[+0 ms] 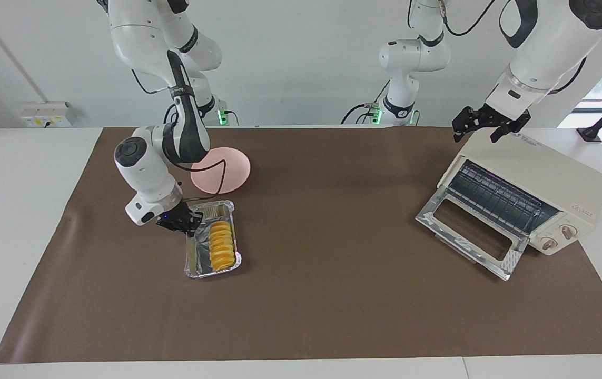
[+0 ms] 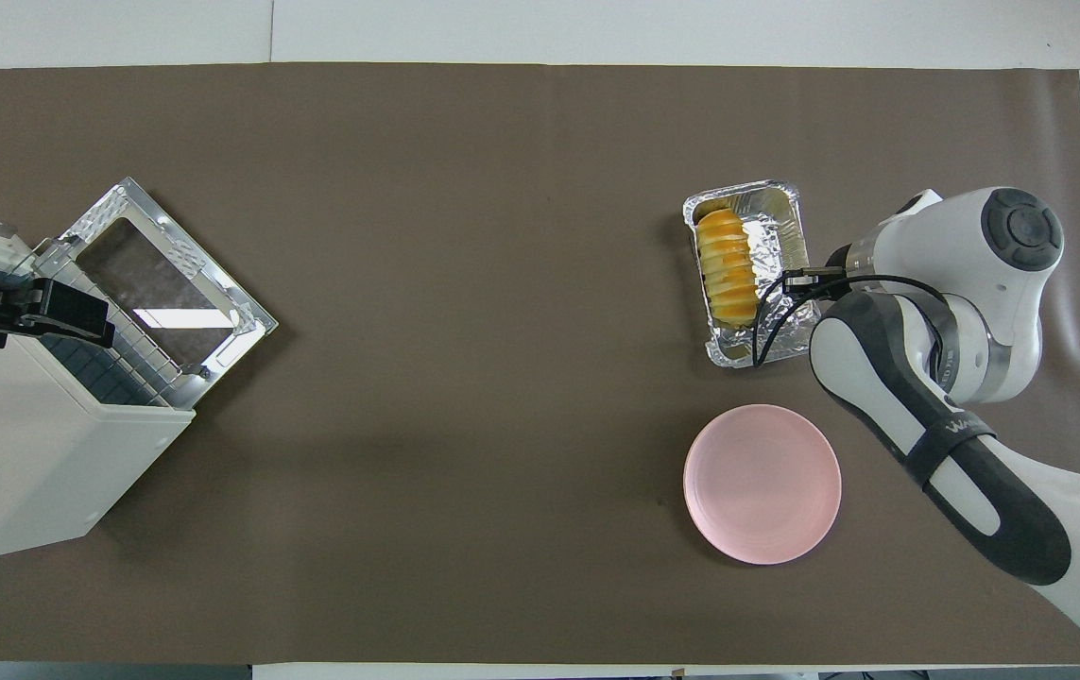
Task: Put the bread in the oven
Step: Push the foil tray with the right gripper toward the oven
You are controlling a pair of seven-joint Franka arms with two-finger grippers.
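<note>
The bread (image 1: pixel 221 246) (image 2: pixel 727 267), a ridged golden loaf, lies in a silver foil tray (image 1: pixel 197 256) (image 2: pixel 779 241) at the right arm's end of the table. My right gripper (image 1: pixel 187 222) (image 2: pixel 793 278) is low at the tray's long rim, on the side away from the loaf, and is shut on that rim. It does not touch the bread. The cream oven (image 1: pixel 543 171) (image 2: pixel 20 472) stands at the left arm's end with its glass door (image 1: pixel 466 231) (image 2: pixel 171 269) dropped open. My left gripper (image 1: pixel 486 126) (image 2: pixel 34 316) waits open above the oven's top.
A pink plate (image 1: pixel 221 169) (image 2: pixel 762 484) sits beside the tray, nearer to the robots. A brown mat (image 1: pixel 332 221) covers the table between tray and oven. The right arm's black cable (image 2: pixel 762 321) hangs over the tray.
</note>
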